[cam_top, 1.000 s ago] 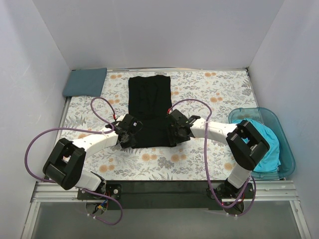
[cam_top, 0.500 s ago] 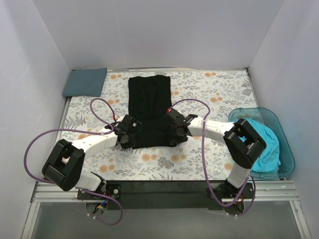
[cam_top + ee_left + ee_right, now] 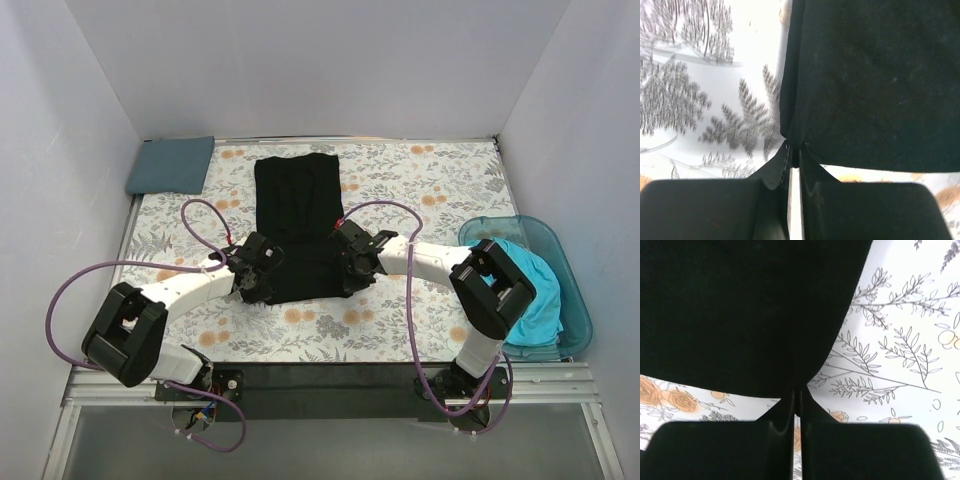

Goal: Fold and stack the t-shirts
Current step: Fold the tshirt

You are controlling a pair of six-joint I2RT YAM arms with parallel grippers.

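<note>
A black t-shirt (image 3: 297, 215) lies as a long folded strip on the floral cloth, running from the table's middle toward the back. My left gripper (image 3: 257, 283) is shut on its near left corner (image 3: 795, 142). At the near right corner (image 3: 797, 390), my right gripper (image 3: 345, 277) is shut on the cloth too. A folded slate blue-grey t-shirt (image 3: 171, 165) sits at the back left. A bright turquoise t-shirt (image 3: 535, 290) is bunched in the tub at the right.
The translucent teal tub (image 3: 575, 300) stands at the right edge of the table. White walls close in the back and both sides. Purple cables loop from both arms over the floral table cloth (image 3: 430, 190).
My right gripper has closed on the black shirt's near right corner. The shirt's near edge has shifted slightly toward the arms' bases. The left gripper keeps its hold.
</note>
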